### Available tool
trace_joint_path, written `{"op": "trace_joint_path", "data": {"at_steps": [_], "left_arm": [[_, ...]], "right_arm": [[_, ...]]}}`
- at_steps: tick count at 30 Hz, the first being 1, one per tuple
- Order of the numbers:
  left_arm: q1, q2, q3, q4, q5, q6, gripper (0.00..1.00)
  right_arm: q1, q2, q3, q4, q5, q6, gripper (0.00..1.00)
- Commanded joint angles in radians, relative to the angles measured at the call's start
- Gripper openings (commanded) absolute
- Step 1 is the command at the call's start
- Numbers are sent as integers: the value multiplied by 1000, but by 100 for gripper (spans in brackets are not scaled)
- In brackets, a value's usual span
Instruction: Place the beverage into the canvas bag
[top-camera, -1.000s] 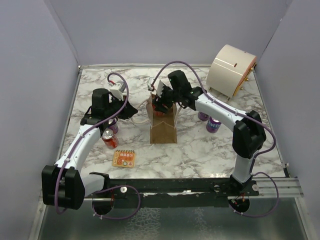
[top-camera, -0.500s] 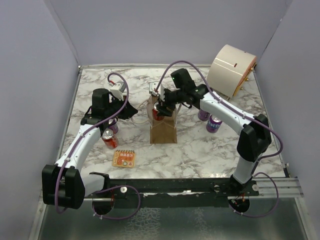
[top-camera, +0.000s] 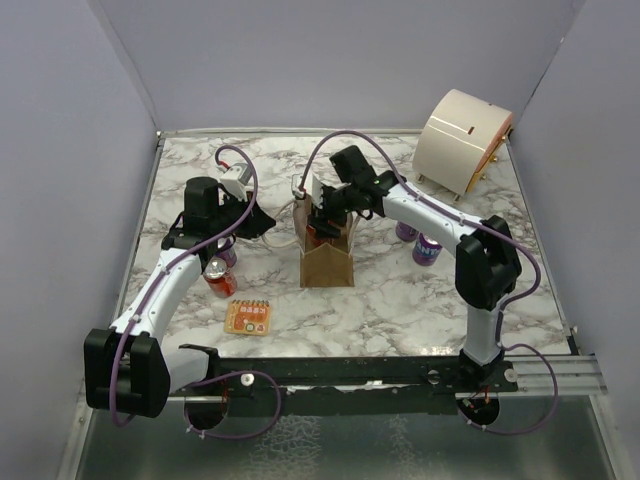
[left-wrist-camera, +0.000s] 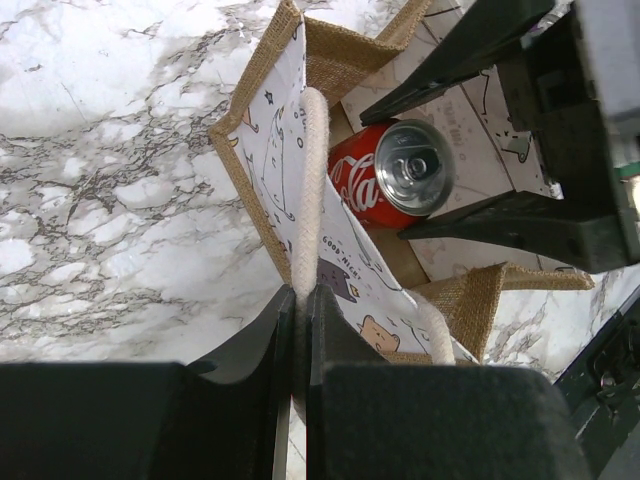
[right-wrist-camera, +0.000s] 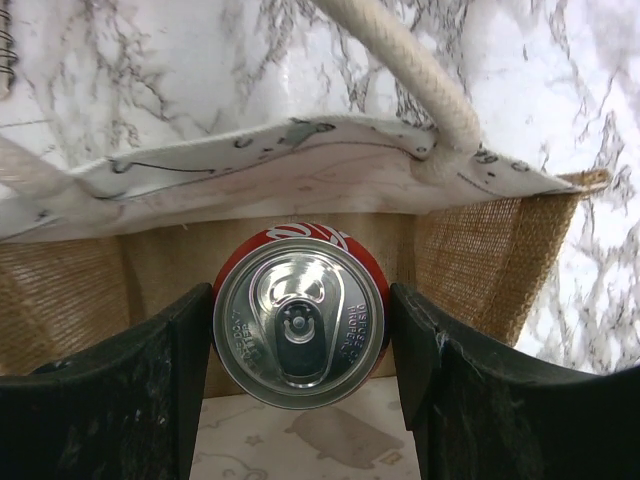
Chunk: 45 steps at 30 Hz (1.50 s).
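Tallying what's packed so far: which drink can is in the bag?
The red cola can held by the right gripper, inside the open tan bag. The other red can and the purple cans stand outside on the table.

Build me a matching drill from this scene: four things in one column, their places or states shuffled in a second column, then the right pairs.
Column one
1. red cola can
2. cream loop handle
3. purple can
4. cream drum-shaped container

Column two
A. at the marble table's far right corner
B. pinched in the shut left gripper
C. between the right gripper's fingers, inside the canvas bag
D. standing on the marble, right of the canvas bag

Pairs: 1-C, 2-B, 3-D, 4-A
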Motion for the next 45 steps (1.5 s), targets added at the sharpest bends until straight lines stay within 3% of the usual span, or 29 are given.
{"op": "trace_joint_path", "data": {"at_steps": [1, 27, 39, 45], "left_arm": [[1, -5, 23, -5, 22, -2, 0], [-9, -9, 0, -1, 25, 4, 0], [-21, 3, 0, -2, 27, 10, 0], [-22, 4, 1, -2, 25, 14, 0]], "right_arm": [[0, 7, 51, 101, 85, 26, 1], [-21, 71, 44, 275, 275, 265, 1], [-26, 100, 37, 311, 256, 387, 1], [-26, 112, -14, 327, 260, 399, 10]]}}
